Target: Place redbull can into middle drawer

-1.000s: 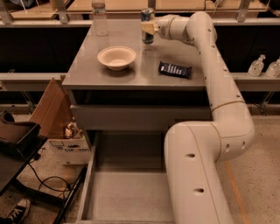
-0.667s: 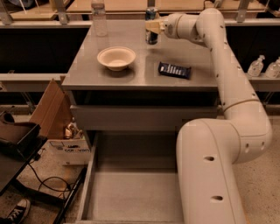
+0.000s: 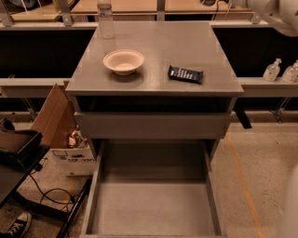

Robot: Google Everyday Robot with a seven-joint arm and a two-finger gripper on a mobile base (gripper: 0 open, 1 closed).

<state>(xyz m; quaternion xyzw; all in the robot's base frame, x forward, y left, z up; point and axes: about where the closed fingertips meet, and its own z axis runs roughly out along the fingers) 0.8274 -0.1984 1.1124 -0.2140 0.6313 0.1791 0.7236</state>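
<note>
The redbull can is out of view; it does not stand on the grey cabinet top. The middle drawer is pulled open at the bottom of the camera view, a wide grey tray with low side walls and a bare floor. My gripper is out of view beyond the top edge. Only a white part of my arm shows in the top right corner, and another at the lower right edge.
A beige bowl, a dark snack bar and a clear plastic bottle are on the cabinet top. A shut drawer front is above the open drawer. Cardboard boxes and cables are at left, sanitizer bottles at right.
My arm has risen and swung out of the frame. The gripper and the can it held at the back of the cabinet top are no longer visible.
</note>
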